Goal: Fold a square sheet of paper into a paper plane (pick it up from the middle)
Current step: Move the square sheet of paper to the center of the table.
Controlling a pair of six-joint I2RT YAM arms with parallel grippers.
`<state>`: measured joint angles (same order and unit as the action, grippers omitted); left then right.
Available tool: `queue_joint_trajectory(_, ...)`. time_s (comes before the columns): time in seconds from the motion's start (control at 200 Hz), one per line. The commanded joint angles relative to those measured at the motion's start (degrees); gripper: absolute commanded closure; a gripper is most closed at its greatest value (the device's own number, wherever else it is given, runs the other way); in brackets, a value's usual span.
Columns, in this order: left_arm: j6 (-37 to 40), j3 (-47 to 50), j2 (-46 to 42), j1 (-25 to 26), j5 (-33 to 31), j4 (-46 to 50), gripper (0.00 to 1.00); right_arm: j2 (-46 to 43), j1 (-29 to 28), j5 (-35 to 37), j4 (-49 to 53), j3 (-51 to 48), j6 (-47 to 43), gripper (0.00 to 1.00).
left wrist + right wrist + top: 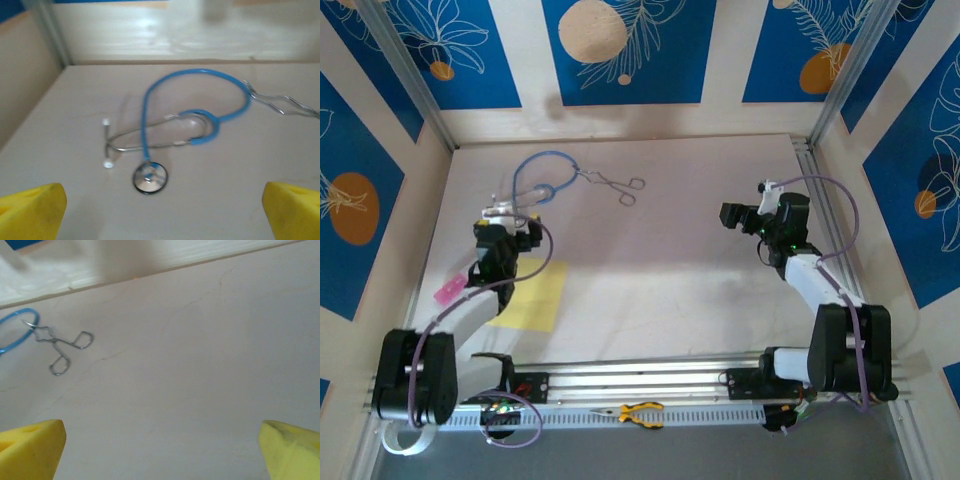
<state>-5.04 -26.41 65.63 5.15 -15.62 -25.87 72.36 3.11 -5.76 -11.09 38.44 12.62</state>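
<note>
Lying flat behind left gripper [508, 222]: yellow sheet [532, 297]

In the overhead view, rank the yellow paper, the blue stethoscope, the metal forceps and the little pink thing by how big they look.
1. square sheet of paper, partly under the left arm
2. stethoscope, close to the paper in span
3. forceps
4. pink object, clearly smallest

Bright, even light; soft wrist-view blur.

Blue stethoscope [144, 130] on table. Steel forceps [54, 340] tip meets its tubing. Yellow-handled pliers [642, 412] well apart from it.
</note>
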Motion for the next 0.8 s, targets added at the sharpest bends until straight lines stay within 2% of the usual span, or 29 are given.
queue_joint_trajectory(0.0, -8.2, -7.57, -4.42, -0.67, -6.04, 26.0, 0.0, -4.29, 3.17, -5.43, 9.62, -0.22, 11.94, 0.01)
queue_joint_trajectory(0.035, -10.37, -8.83, -5.8, -0.71, -4.52, 29.94, 0.0, -5.18, 4.88, -7.52, 10.36, -0.78, 16.69, 0.01)
queue_joint_trajectory(0.09, -14.32, -9.75, -8.03, -0.73, -1.48, 34.55, 0.0, -5.74, 8.37, -18.33, 11.69, -0.45, 17.12, 0.01)
queue_joint_trajectory(0.135, -16.38, -9.19, -9.9, -0.69, 2.3, 36.93, 0.0, -5.82, 10.08, -24.23, 12.39, -0.16, 17.58, 0.01)
queue_joint_trajectory(0.19, -18.91, -7.65, -11.97, -0.67, 10.28, 37.09, 0.0, -5.82, 11.17, -30.3, 13.97, 0.47, 17.42, 0.01)
queue_joint_trajectory(0.26, -22.28, -6.27, -12.53, -0.67, 22.01, 37.2, 0.0, -5.99, 10.29, -33.57, 18.13, 1.97, 15.6, 0.01)
queue_joint_trajectory(0.36, -26.33, -7.28, -9.39, -0.45, 30.31, 45.16, 0.0, -4.9, 5.98, -33.23, 25.04, 4.51, 12.73, 0.01)
queue_joint_trajectory(0.44, -26.34, -8.97, -6.38, -0.17, 29.07, 54.9, 0.0, -2.69, 1.74, -30.52, 28.71, 6.15, 10.61, 0.01)
queue_joint_trajectory(0.5, -25.84, -9.44, -4.56, -0.14, 27.99, 58.73, 0.01, -0.44, -1.25, -29.08, 29.92, 7.38, 9.85, 0.01)
queue_joint_trajectory(0.61, -25.23, -8.75, -2.22, -0.07, 28.7, 57.82, 0.01, 3.27, -6.43, -28.55, 32.06, 10.81, 8.83, 0.01)
queue_joint_trajectory(0.795, -25.53, -9.82, 4.27, -0.07, 29.31, 51.88, 0.02, 6.24, -13.86, -28.25, 29.97, 13.04, 9.14, 0.01)
